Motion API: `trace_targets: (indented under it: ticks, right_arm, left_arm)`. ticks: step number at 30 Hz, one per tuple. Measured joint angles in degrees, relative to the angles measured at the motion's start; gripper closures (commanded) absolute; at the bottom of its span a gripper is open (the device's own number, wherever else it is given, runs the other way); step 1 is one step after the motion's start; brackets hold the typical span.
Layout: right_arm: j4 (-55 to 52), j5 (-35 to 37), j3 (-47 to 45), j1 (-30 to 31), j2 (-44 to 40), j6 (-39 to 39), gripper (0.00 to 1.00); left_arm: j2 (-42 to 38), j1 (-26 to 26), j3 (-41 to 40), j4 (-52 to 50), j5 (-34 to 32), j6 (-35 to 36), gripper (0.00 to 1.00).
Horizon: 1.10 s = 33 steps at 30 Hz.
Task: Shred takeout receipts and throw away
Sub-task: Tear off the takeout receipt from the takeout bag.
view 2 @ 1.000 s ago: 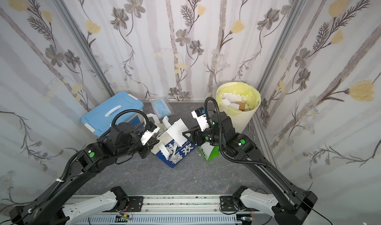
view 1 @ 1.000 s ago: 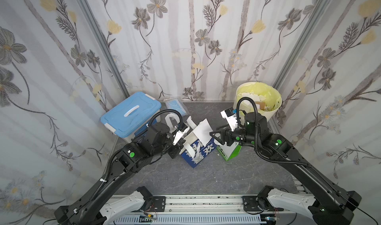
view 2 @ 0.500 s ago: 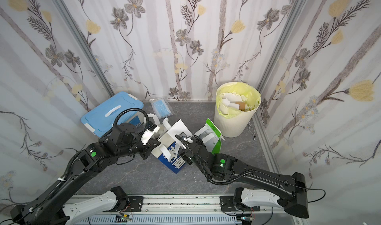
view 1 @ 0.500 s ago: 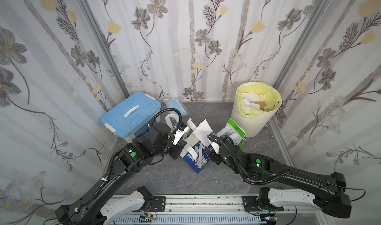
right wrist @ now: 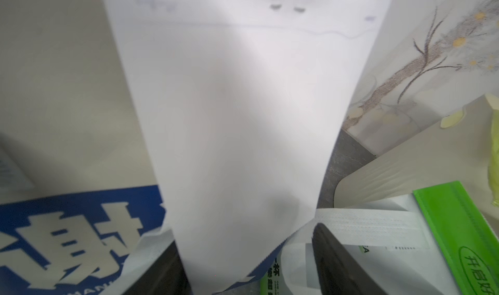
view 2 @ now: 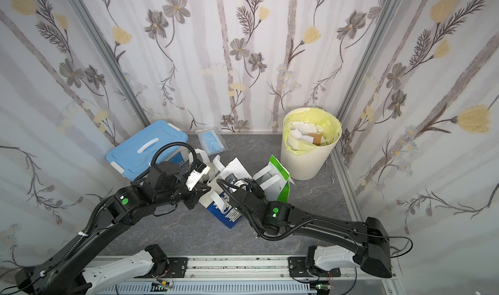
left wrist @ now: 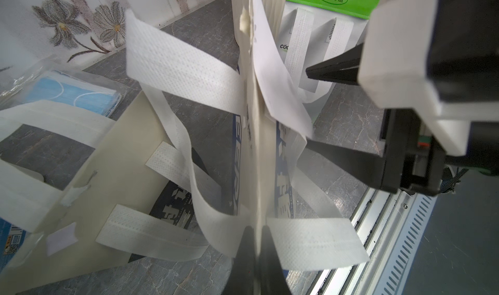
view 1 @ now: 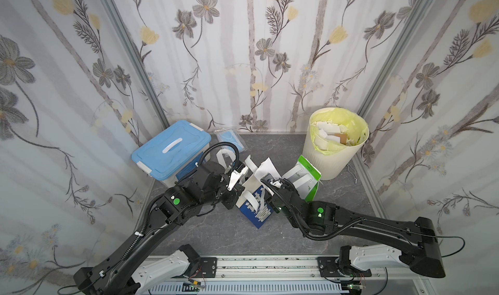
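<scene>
**One Slip Left on the Bag as Robot Arms Close In**

A single takeout receipt [right wrist: 243, 112], plain white and floppy, stands at mid-table, stuck by its upper end to the wall of the dark blue paper bag [view 1: 256, 212]. The right gripper [left wrist: 306, 107] reaches in from 5 o'clock with its jaws apart. The slip's free end lies between them, not yet pinched. At 9 o'clock the left gripper [left wrist: 256, 233] is clamped tight on the bag's rim, steadying it.

Trouble could come several ways. The limp paper may slide out sideways as the jaws close. A white handle strap [right wrist: 364, 231] lies just beside one finger and could be caught instead of, or along with, the receipt. Because the slip is stuck at the top, a hard pull might drag the bag out of the left gripper's hold, or tear off only a corner. The green-and-white bag [view 1: 305, 177], leaning close by at 3 o'clock, looks easy to knock over. The lined bin [view 1: 332, 161] at 2 o'clock is already heaped, so fresh scraps may spill over its rim.

By count, there are:
- one receipt in sight
- two paper bags
- two grippers
- one bin
- one blue lidded box [view 1: 170, 150] at 10 o'clock
- one pack of face masks [view 1: 229, 139] at 11 o'clock

The torn white pieces in the bin are too jumbled to count, and the crossing handle loops cannot be numbered with confidence.
</scene>
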Motion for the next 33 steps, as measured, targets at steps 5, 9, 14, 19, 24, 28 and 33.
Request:
trace_targets:
  ticks: [5,9,14,19,24,28,33]
  right_arm:
    - [0.17,2.21,0.07,0.0,-2.89,0.0,0.69]
    - [0.28,1.77,0.48,0.0,-3.43,-1.25,0.78]
    - [0.68,0.15,1.27,-0.37,-2.36,-2.91,0.82]
    - [0.68,-1.11,2.43,-1.53,-0.46,-4.0,1.0]
    - [0.61,-1.88,4.81,-3.3,-0.22,-5.14,1.0]
    - [0.61,-2.67,7.32,-5.84,-1.16,-5.42,1.0]
    - [1.22,-4.13,10.1,-10.25,-2.75,-5.57,1.0]
  left_arm:
    - [0.35,0.0,0.0,-0.15,-0.39,0.02,1.0]
    - [0.92,0.0,0.13,-0.57,-0.63,0.04,1.0]
    - [1.16,0.0,0.66,-0.98,-0.59,0.44,1.0]
    - [1.16,0.0,0.76,-1.92,-0.57,0.5,1.0]
    - [1.18,0.0,1.05,-2.47,-0.9,0.81,1.0]
    - [1.49,0.0,1.2,-2.95,-1.66,1.53,1.0]
    - [1.95,-0.09,1.33,-2.95,-1.97,2.75,1.0]
